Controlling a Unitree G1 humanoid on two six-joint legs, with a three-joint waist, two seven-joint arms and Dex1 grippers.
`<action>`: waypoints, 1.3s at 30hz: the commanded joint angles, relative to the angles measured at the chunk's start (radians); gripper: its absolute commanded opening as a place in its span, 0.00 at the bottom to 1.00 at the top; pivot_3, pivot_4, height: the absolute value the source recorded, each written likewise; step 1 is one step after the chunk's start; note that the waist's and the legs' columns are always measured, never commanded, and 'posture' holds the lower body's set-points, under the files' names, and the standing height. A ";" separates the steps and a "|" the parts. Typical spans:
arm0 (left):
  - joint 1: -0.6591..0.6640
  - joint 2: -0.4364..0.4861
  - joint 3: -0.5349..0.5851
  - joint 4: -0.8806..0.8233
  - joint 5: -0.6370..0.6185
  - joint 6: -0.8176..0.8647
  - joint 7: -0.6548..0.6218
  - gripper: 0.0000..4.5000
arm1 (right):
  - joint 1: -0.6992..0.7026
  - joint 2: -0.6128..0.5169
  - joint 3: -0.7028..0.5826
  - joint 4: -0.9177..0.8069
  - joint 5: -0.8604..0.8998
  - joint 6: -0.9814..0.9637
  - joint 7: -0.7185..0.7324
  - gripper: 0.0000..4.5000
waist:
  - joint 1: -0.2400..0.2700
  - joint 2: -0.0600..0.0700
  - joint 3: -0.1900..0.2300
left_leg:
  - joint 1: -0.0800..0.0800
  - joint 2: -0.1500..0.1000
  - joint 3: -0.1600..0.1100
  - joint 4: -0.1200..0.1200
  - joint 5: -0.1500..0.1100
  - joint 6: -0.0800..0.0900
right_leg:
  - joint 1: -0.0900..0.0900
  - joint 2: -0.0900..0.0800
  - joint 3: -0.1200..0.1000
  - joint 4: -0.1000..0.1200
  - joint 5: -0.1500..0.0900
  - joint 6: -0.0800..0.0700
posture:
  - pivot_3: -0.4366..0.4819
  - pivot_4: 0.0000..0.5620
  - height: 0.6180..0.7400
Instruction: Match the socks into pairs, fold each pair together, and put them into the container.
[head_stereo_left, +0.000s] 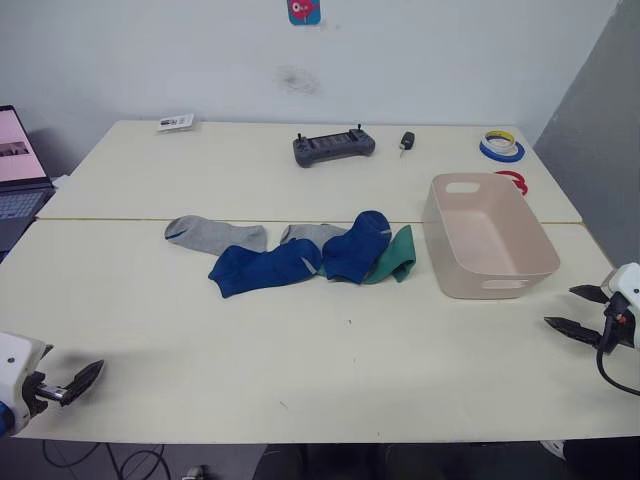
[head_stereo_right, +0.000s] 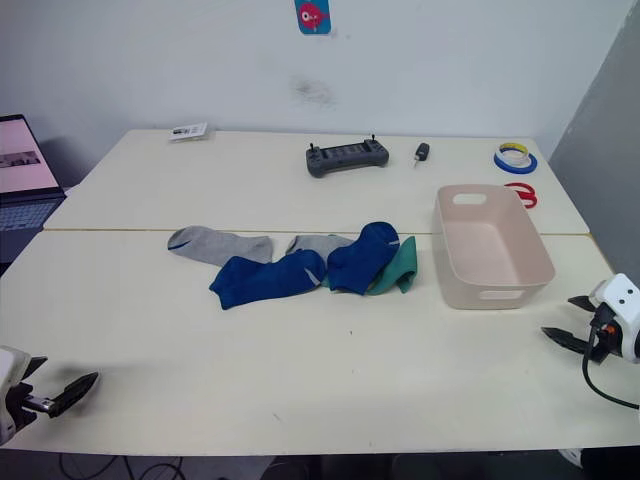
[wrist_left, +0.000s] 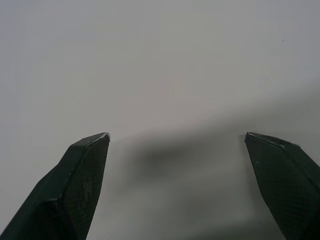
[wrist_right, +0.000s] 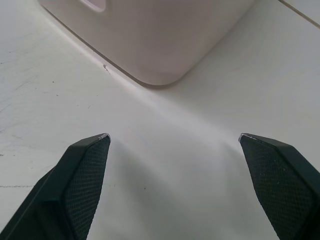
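Several socks lie in a loose row at the table's middle. One light grey sock (head_stereo_left: 215, 234) is at the left, and a second grey sock (head_stereo_left: 310, 234) is partly under the two dark blue socks (head_stereo_left: 265, 268) (head_stereo_left: 358, 247). A green sock (head_stereo_left: 397, 255) pokes out at the right. The pale pink container (head_stereo_left: 500, 283) stands empty just right of them. My left gripper (head_stereo_left: 80, 381) is open at the near left corner, over bare table. My right gripper (head_stereo_left: 560, 307) is open at the near right, just in front of the container's corner (wrist_right: 150, 55).
At the back of the table are a grey handheld controller (head_stereo_left: 333, 148), a black key fob (head_stereo_left: 406, 141), tape rolls (head_stereo_left: 501, 147), red-handled scissors and a small card (head_stereo_left: 175, 122). A laptop (head_stereo_left: 20, 170) stands beyond the left edge.
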 joint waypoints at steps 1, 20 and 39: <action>-0.001 0.013 0.014 0.005 -0.017 -0.030 -0.021 1.00 | -0.014 -0.009 -0.012 0.004 -0.009 -0.027 -0.011 0.99 | 0.000 0.000 0.000 | 0.000 0.000 0.000 0.000 0.000 0.000 | 0.000 0.000 0.000 0.000 0.000 0.000 | 0.48 0.27 1.00; -0.021 -0.019 0.010 0.003 -0.102 -0.084 -0.102 1.00 | -0.007 -0.014 -0.062 0.016 0.029 -0.070 0.003 0.99 | 0.005 0.000 0.000 | 0.000 0.000 0.001 0.000 0.000 0.000 | 0.000 0.000 0.000 0.000 0.000 0.000 | 0.48 0.27 1.00; -0.191 -0.140 -0.091 -0.166 -0.219 0.154 0.018 1.00 | 0.140 0.020 -0.069 -0.633 0.258 0.248 0.011 0.99 | 0.013 0.001 0.000 | -0.001 0.000 -0.001 0.002 0.000 0.000 | 0.000 0.000 -0.001 0.002 0.000 0.000 | 0.48 0.27 1.00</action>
